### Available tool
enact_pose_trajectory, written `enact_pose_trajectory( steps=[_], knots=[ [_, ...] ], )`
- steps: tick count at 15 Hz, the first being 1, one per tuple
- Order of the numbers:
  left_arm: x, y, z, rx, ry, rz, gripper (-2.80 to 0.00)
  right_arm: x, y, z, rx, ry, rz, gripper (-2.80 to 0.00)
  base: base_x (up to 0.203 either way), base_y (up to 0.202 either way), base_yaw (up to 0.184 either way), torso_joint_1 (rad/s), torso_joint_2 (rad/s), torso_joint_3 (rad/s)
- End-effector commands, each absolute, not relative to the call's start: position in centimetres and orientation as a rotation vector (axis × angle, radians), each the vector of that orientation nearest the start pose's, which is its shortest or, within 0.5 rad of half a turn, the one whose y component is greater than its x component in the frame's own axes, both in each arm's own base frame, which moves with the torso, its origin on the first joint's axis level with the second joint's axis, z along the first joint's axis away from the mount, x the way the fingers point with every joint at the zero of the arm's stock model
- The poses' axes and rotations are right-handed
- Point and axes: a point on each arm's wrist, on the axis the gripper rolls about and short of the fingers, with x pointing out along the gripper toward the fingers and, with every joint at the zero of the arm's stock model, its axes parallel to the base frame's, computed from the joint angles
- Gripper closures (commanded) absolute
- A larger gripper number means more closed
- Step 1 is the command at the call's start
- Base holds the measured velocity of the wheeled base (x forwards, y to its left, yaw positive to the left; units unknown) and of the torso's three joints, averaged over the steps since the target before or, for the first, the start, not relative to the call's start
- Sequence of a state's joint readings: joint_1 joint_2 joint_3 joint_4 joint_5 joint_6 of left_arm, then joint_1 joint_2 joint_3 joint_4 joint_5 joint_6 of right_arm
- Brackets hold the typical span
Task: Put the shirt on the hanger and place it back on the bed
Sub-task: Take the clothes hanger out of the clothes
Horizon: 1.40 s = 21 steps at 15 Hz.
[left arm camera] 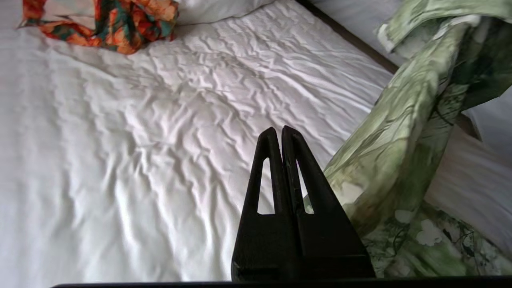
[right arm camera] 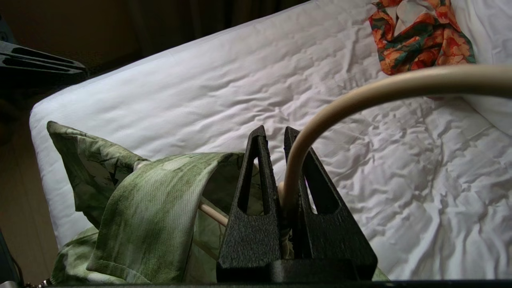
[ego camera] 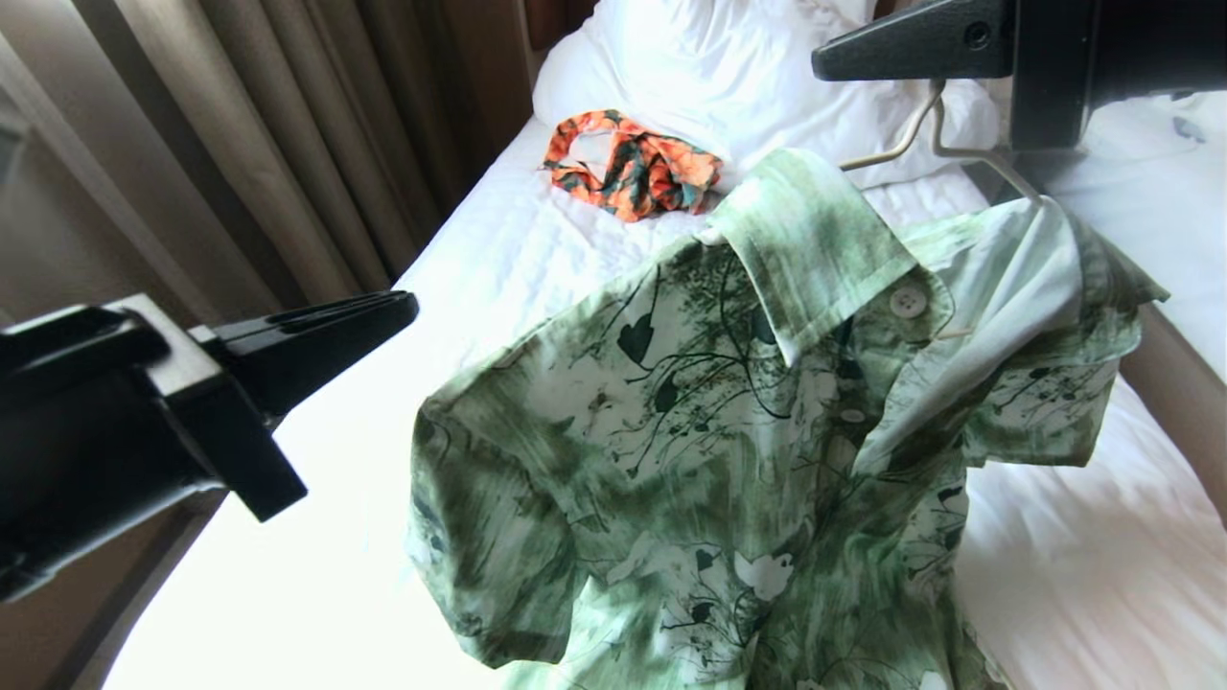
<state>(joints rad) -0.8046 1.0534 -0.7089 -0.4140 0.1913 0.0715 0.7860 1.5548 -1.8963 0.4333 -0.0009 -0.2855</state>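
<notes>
One green leaf-print shirt [ego camera: 729,431] hangs on one cream hanger [right arm camera: 360,96] above the white bed [left arm camera: 140,140], the right gripper [right arm camera: 280,136] with jaws clamped on the hanger's neck. The left gripper [left arm camera: 279,132], jaws closed and empty, hovers beside the shirt; one orange garment [ego camera: 633,168] lies near two pillows [ego camera: 729,67].

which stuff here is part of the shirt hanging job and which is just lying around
Job:
- green and white leaf-print collared shirt
- thin cream wire hanger, clamped in the right claw
- bed with wrinkled white sheet
- left claw, shut, empty

Lying about:
- orange and dark green patterned garment
- white pillow
- beige curtains
</notes>
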Motion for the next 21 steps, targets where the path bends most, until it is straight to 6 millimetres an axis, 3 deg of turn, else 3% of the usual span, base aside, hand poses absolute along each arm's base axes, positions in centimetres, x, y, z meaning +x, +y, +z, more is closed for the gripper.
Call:
enact_pose_trajectory(
  steps=[1,4,9,15,21],
  knots=[
    [8.6,-7.2,28.3,0.007,-0.123,-0.538,0.0,16.5,16.5,42.0,-0.309,-0.026,0.791,0.0,0.0,0.0,0.0,0.0,0.0,0.0],
    [7.1,-4.9,27.0,0.008,-0.109,-0.455,0.0,16.9,16.1,42.1,-0.313,-0.029,0.766,0.0,0.0,0.0,0.0,0.012,-0.07,-0.056],
    [4.6,-2.2,25.6,0.005,-0.13,-0.319,0.0,17.0,15.2,42.6,-0.35,-0.062,0.731,0.0,0.0,0.0,0.0,0.087,-0.42,-0.323],
    [3.3,-1.3,23.4,0.018,-0.097,-0.302,0.0,16.6,14.6,43.9,-0.349,-0.18,0.7,0.0,0.0,0.0,0.0,0.151,-0.51,-0.363],
    [3.3,-1.3,22.9,0.024,-0.086,-0.288,0.0,16.3,13.8,44.6,-0.364,-0.237,0.67,0.0,0.0,0.0,0.0,0.204,-0.57,-0.369]
  ],
)
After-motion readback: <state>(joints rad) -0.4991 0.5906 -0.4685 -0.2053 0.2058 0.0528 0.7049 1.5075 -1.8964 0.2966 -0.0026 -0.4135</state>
